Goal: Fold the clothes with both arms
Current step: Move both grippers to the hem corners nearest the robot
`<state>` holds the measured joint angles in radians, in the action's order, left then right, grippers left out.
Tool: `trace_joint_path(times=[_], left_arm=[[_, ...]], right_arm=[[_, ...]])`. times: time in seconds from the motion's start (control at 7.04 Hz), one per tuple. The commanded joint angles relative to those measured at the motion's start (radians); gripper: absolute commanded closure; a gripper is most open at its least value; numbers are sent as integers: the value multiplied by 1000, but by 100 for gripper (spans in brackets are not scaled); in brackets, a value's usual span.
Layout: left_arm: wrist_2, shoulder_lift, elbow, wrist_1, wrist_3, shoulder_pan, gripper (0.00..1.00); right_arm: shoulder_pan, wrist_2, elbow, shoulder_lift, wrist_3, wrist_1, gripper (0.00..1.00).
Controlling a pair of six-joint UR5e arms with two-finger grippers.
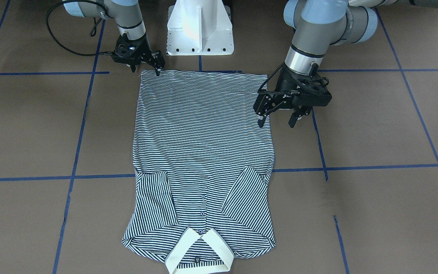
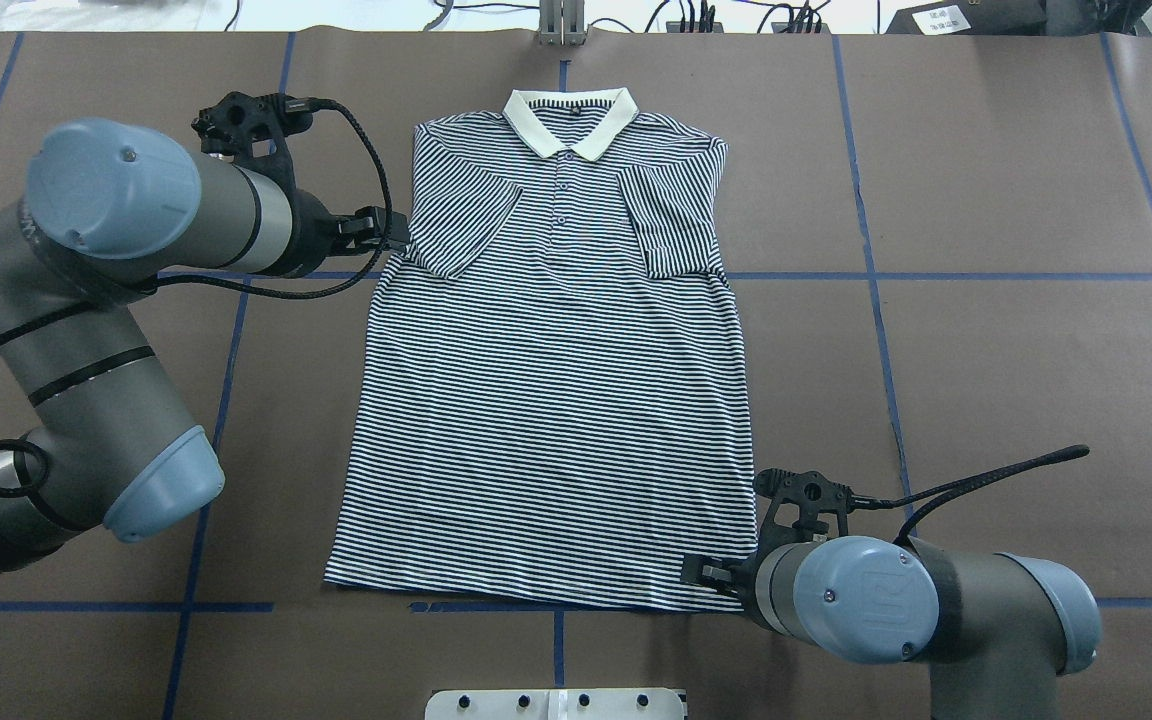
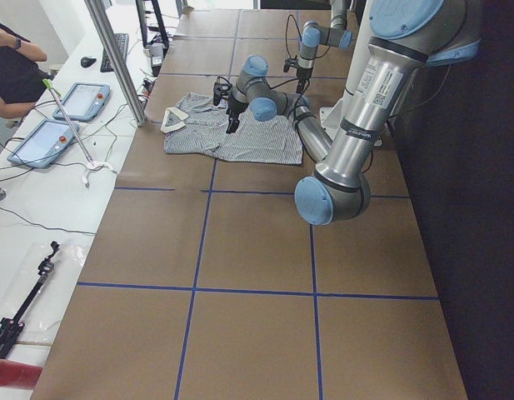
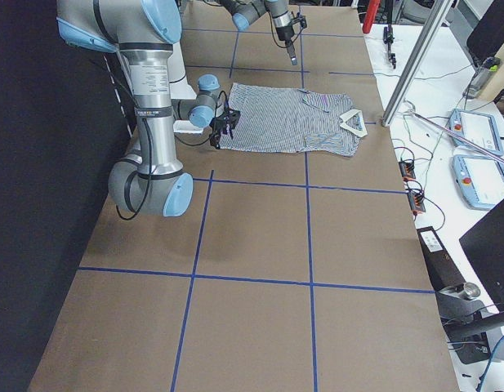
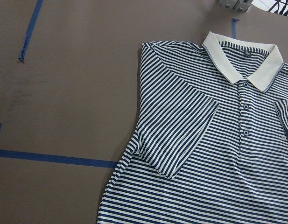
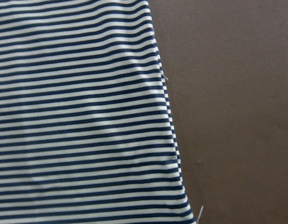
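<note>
The striped polo shirt (image 2: 546, 400) lies flat and face up in the middle of the brown desk (image 2: 986, 350). Its cream collar (image 2: 568, 125) is at the far side from the robot and its hem runs along the near side. Both short sleeves are folded inward onto the chest: the sleeve on the robot's left (image 2: 461, 225) lies at a slant and the one on its right (image 2: 671, 225) lies squarer. The dark buttons (image 5: 245, 107) run down from the collar.

The left arm (image 1: 318, 34) reaches in beside the shirt's left edge, and its jaws stand wide apart and empty, pointing down. They look raised above the desk: the overhead view puts them just beside the folded left sleeve, while the front-facing view shows one finger over the side edge and the other over bare desk.

The right arm (image 1: 127, 19) is low at the hem's right corner. Its jaws also look parted and hold nothing, one fingertip at the corner of the hem and the other off the cloth. The hem lies flat there. The right wrist view shows only the shirt's striped edge against the desk.

Blue tape lines (image 2: 936, 277) mark a grid on the desk, and the white pedestal (image 1: 200, 30) stands between the arms
</note>
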<state>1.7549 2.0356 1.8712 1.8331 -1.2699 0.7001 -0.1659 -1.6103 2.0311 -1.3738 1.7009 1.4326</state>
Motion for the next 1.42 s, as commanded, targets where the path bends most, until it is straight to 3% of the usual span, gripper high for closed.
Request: trace_joint_path(times=[0.0, 0.28, 0.43, 0.71, 0.85, 1.28], left_arm=[[0, 2, 0, 0, 1, 1, 0], [0, 2, 0, 0, 1, 1, 0], [0, 2, 2, 0, 3, 1, 0], [0, 2, 0, 0, 3, 1, 0], [0, 2, 0, 0, 3, 1, 0], [0, 2, -1, -1, 1, 2, 0]], right_arm=[[-1, -23, -2, -11, -1, 0, 3], [-1, -25, -5, -16, -1, 0, 17], [2, -23, -6, -14, -1, 0, 31], [2, -37, -6, -16, -1, 2, 85], [2, -37, -5, -14, -3, 2, 100], [-3, -34, 9, -7, -1, 0, 100]])
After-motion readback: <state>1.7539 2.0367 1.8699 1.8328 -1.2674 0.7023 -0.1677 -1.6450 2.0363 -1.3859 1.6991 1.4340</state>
